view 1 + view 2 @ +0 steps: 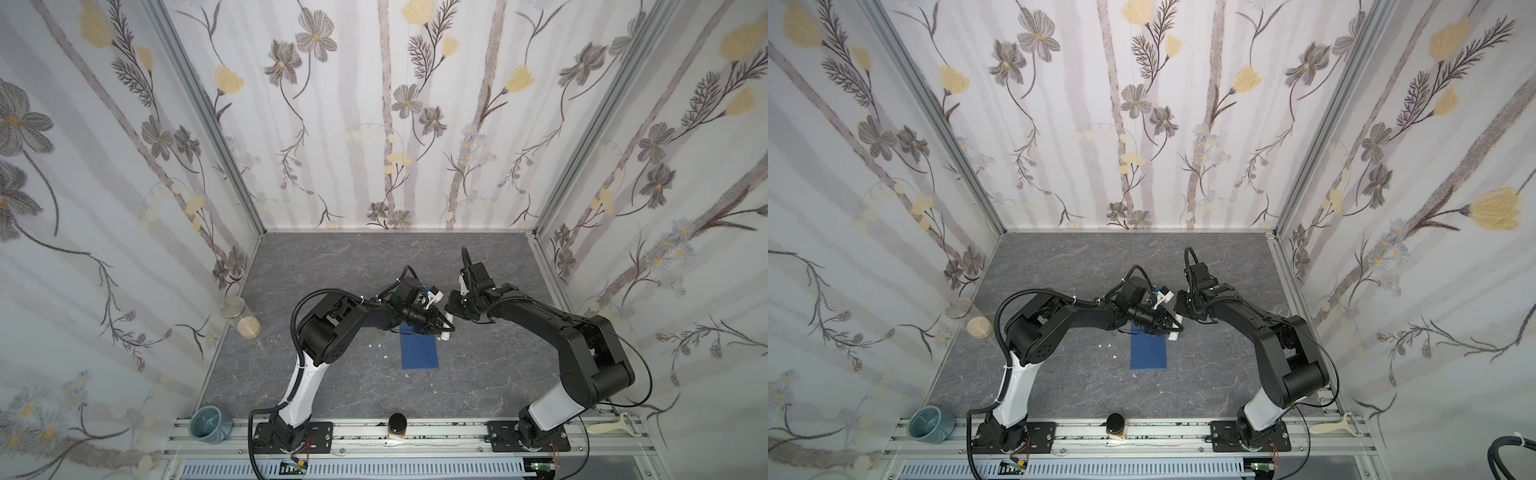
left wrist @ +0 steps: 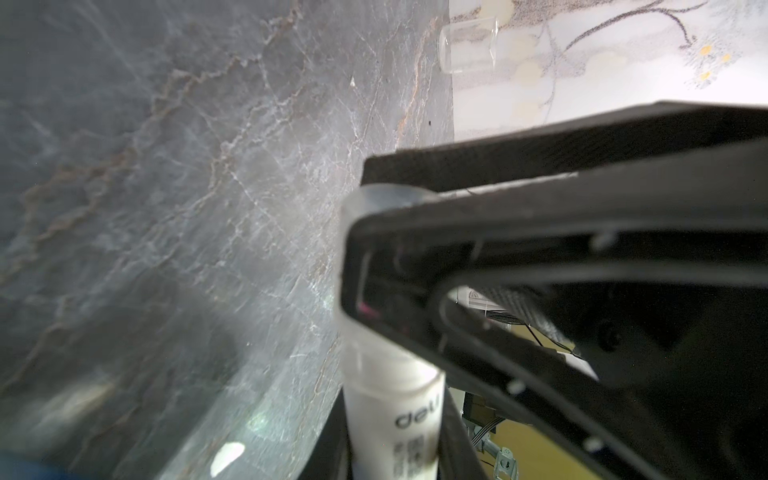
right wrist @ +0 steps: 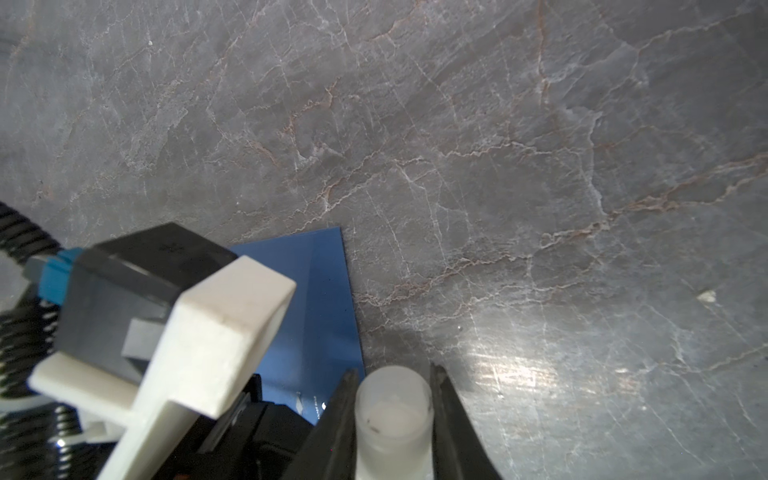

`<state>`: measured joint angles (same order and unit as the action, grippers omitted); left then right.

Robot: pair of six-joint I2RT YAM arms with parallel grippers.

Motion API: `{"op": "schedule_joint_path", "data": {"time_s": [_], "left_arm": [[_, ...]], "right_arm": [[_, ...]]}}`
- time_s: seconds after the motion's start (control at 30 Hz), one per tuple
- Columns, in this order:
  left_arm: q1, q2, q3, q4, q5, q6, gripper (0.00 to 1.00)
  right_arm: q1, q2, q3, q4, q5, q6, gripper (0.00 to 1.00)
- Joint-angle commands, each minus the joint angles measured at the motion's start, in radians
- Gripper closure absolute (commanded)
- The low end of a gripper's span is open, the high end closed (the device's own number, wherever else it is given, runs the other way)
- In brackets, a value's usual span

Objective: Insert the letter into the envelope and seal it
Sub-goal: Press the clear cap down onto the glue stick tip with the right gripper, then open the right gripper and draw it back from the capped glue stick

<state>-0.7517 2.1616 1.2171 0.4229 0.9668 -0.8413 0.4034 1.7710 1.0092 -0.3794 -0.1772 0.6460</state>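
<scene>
Flat on grey marble table (image 1: pixel 332 270), dark blue paper envelope (image 1: pixel 419 353); letter unseen, presumably inside. Left gripper (image 1: pixel 436 328) clamped on white glue-stick tube (image 2: pixel 395 407); right gripper (image 3: pixel 395 372) part open around its frosted cap (image 3: pixel 392 415). Sealing apparently not yet done.

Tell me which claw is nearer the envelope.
Left. The left claw, holding the glue stick, hangs over the far end of the envelope. The right claw, part open around the stick's cap, sits just beyond the envelope's far right corner.
</scene>
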Motion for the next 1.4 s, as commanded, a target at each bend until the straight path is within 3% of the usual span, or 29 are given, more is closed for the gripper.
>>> {"op": "schedule_joint_path", "data": {"time_s": [0.0,0.67,1.13,1.27,1.37], "left_arm": [[0.005,-0.015,-0.004,0.066,-0.076,-0.004,1.0],[-0.015,-0.016,-0.008,0.066,-0.072,-0.004,1.0],[0.005,-0.026,-0.013,0.066,-0.091,-0.012,1.0],[0.005,-0.031,-0.018,0.066,-0.089,-0.015,1.0],[0.002,-0.041,-0.028,0.066,-0.084,-0.012,1.0]], "right_arm": [[-0.01,0.017,0.024,-0.072,-0.092,0.004,0.72],[-0.065,0.022,0.076,-0.064,-0.102,0.0,0.54],[-0.11,-0.073,0.025,-0.076,-0.117,-0.007,0.52],[-0.135,-0.09,0.034,-0.075,-0.124,-0.023,0.54],[-0.172,-0.074,0.068,-0.072,-0.137,-0.055,0.7]]}}
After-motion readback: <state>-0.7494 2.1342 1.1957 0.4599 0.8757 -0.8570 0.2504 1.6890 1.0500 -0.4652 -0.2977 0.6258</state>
